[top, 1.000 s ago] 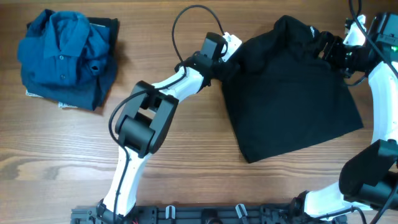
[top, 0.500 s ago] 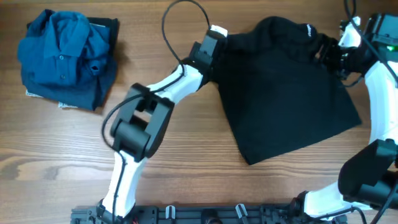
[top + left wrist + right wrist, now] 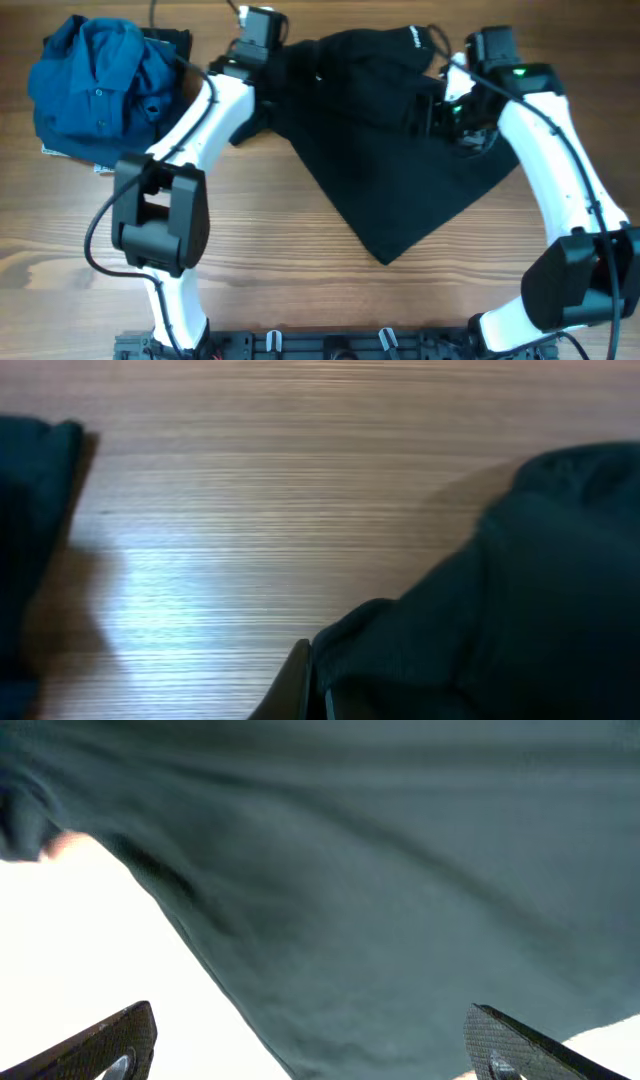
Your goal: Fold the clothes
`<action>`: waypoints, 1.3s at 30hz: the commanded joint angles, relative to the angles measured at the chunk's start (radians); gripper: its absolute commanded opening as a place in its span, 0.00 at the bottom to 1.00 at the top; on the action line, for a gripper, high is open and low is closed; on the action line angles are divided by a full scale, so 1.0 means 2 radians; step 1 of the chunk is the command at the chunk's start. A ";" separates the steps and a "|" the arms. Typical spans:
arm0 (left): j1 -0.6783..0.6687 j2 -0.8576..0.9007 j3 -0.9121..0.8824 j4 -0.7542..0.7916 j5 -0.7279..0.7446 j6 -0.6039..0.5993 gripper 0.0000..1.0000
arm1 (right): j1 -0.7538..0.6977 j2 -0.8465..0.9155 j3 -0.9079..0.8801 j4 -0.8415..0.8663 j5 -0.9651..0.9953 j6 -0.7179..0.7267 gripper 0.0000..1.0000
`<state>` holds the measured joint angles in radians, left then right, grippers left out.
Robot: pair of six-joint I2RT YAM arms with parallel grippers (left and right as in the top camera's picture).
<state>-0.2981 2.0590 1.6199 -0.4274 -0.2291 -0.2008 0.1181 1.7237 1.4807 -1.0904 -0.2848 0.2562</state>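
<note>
The clothes, a black shirt (image 3: 400,160), lie spread on the table with white lettering near the far edge. My left gripper (image 3: 272,58) is shut on the shirt's far-left edge. In the left wrist view the left gripper (image 3: 312,685) shows at the bottom with its jaws closed, the black cloth (image 3: 500,610) bunched against them. My right gripper (image 3: 445,110) hovers open over the shirt's far-right part. In the right wrist view the fingers (image 3: 125,1035) of the right gripper (image 3: 315,1050) stand wide apart, and the cloth (image 3: 380,900) hangs between them without being pinched.
A crumpled blue collared shirt (image 3: 105,90) sits on a pile at the far left of the wooden table (image 3: 280,260); its dark edge (image 3: 30,510) shows in the left wrist view. Both arms' bases stand at the near edge.
My left gripper shut on the shirt's edge and dragged it left and farther away. The shirt shifted left and stretched out. The right arm swung left over the shirt, still open.
</note>
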 commanded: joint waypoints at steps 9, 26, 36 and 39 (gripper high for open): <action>0.047 -0.004 0.005 0.002 0.038 -0.023 0.04 | 0.162 -0.006 -0.136 -0.005 0.051 0.134 0.95; 0.047 -0.004 0.005 0.000 0.055 -0.023 0.04 | 0.246 -0.006 -0.284 0.165 0.064 0.188 0.58; 0.047 -0.004 0.005 -0.016 0.055 -0.023 0.04 | 0.245 -0.006 -0.320 0.212 0.092 0.204 0.08; 0.047 -0.004 0.005 -0.026 0.055 -0.023 0.04 | 0.244 -0.006 -0.320 0.195 0.117 0.230 0.04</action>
<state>-0.2138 2.0586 1.6199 -0.4648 -0.1246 -0.2310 0.6052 1.6844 0.8661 -0.6884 -0.1249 0.6567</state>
